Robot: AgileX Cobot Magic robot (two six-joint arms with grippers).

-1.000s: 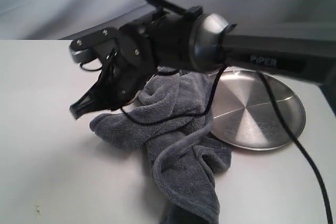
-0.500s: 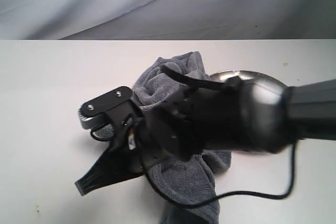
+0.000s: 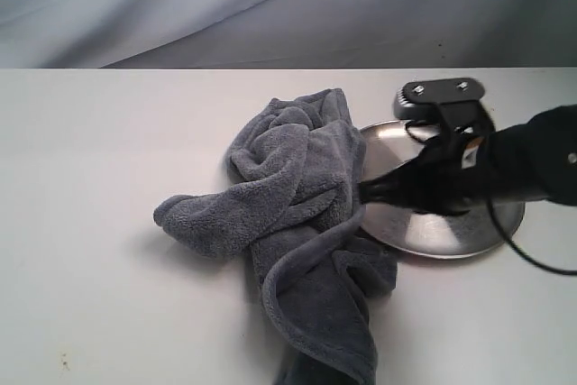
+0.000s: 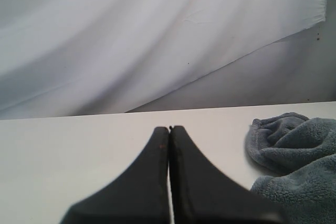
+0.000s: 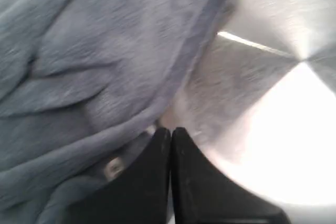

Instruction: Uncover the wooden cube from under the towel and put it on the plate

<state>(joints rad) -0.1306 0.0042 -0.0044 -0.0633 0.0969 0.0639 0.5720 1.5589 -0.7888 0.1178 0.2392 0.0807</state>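
The dark blue-grey towel [image 3: 288, 196] lies bunched in the middle of the table, and its right edge rests over the rim of the steel plate [image 3: 451, 239]. The wooden cube is hidden. My right gripper [image 3: 365, 189] is shut and empty, low over the plate, with its tip at the towel's edge. The right wrist view shows the same tip [image 5: 170, 129] where the towel [image 5: 94, 61] meets the plate [image 5: 273, 93]. My left gripper [image 4: 169, 128] is shut with nothing in it, above the bare table, with the towel [image 4: 294, 145] off to one side. It is out of the exterior view.
The white table [image 3: 90, 178] stretches left of and in front of the towel. A grey cloth backdrop [image 3: 270, 6] hangs behind the far edge. The right arm's black body and cable [image 3: 532, 263] cover part of the plate.
The right arm swept from the left side of the towel, across the front of the camera, to the right; its shut gripper now sits over the plate. The towel has not moved.
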